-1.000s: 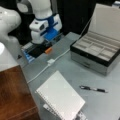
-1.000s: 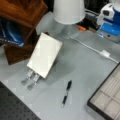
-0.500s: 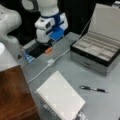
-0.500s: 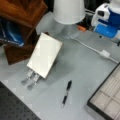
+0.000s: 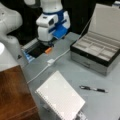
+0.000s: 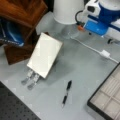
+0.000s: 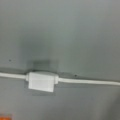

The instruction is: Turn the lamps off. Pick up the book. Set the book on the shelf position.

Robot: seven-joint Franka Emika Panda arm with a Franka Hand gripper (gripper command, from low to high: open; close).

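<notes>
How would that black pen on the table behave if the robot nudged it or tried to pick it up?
The pen is slim and round-bodied, lying flat on the smooth grey table, so a sideways nudge would probably roll it. It looks stiff and likely light. Being so low and narrow, it could slip from a pinch. The gripper is up near the cable, away from it.

Book (image 5: 60,98) between shelf (image 5: 13,93) at left and pen (image 5: 93,89) at right.

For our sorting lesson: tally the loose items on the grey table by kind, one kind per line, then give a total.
Book: 1
Pen: 1
Hinged compartment case: 1
Inline switch on the white cord: 1
Lampshade: 1
Total: 5
</notes>
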